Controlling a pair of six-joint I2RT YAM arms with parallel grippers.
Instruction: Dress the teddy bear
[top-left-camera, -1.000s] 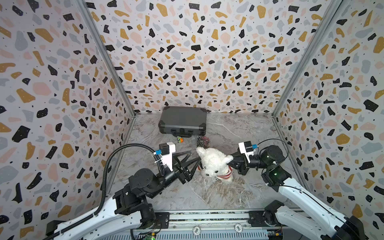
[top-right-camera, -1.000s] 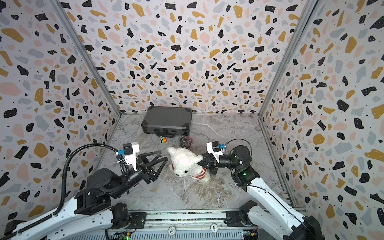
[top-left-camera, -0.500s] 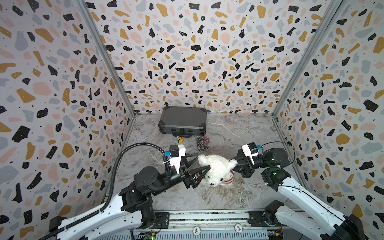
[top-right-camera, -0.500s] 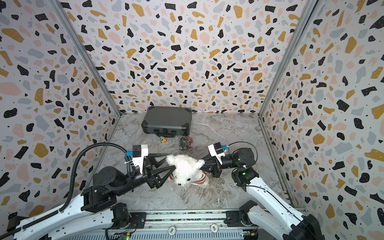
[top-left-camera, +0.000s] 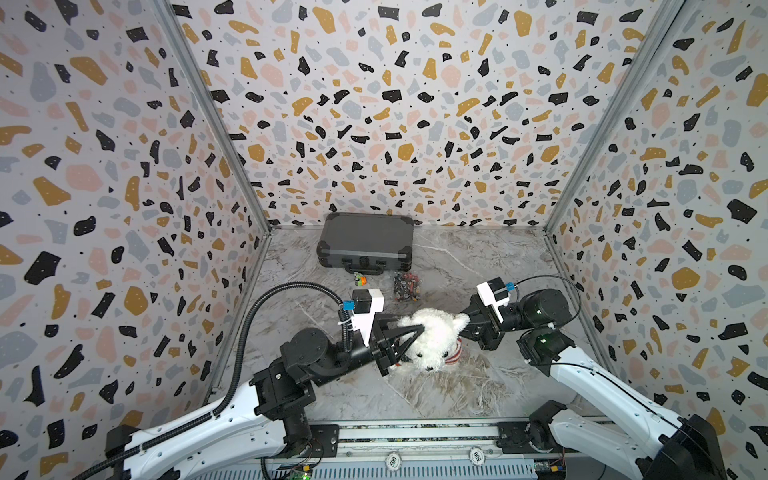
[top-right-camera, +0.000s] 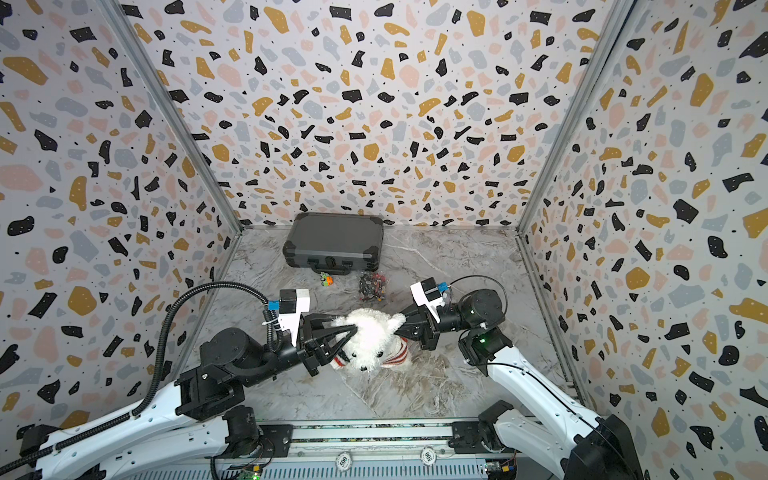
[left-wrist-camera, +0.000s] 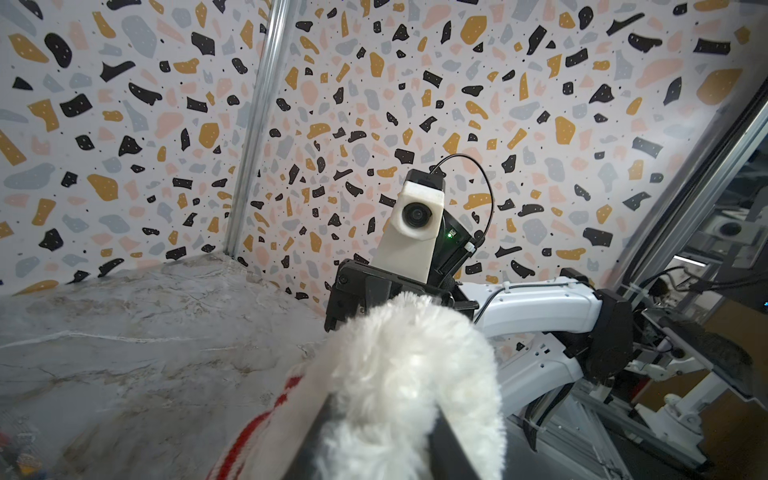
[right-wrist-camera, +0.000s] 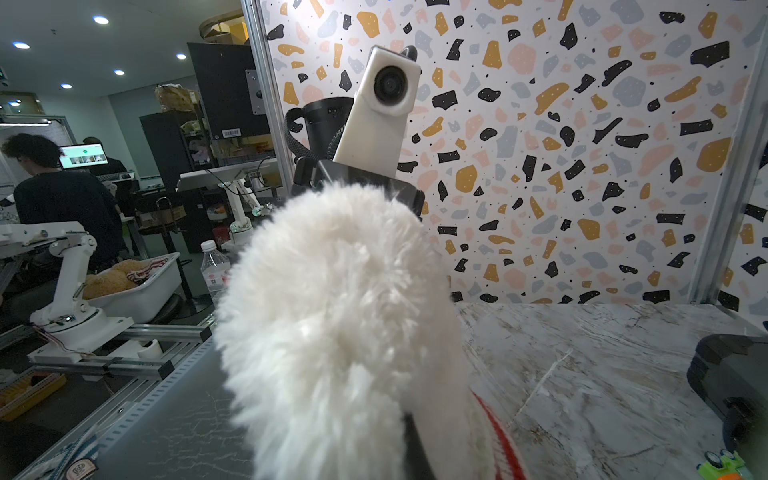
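The teddy bear (top-left-camera: 432, 340) sat near the middle of the marble table (top-left-camera: 457, 395), towards the near edge, face turned to me, caught between my two arms. A red-and-white striped garment (top-right-camera: 397, 355) was already round its body, showing on both sides below the head. I judged the dressing mostly done. I could not see whether the bear's arms were through the sleeves or how far down the cloth sat, so tugging it straight and letting go were probably what remained.

The left pincer (top-left-camera: 417, 330) came in from the left, its tips apart, with the side of the bear's head between them. In the left wrist view its fingers (left-wrist-camera: 316, 432) had white fur packed between them, so I read it as clamped on the plush.

The right pincer (top-left-camera: 467, 324) was pressed together against the bear's own left side, by an ear. Its tips were buried in fur, with the striped cloth just beside one finger, and I could not tell which of the two it pinched.

The grey case (top-left-camera: 365, 241) lay well apart at the far wall.
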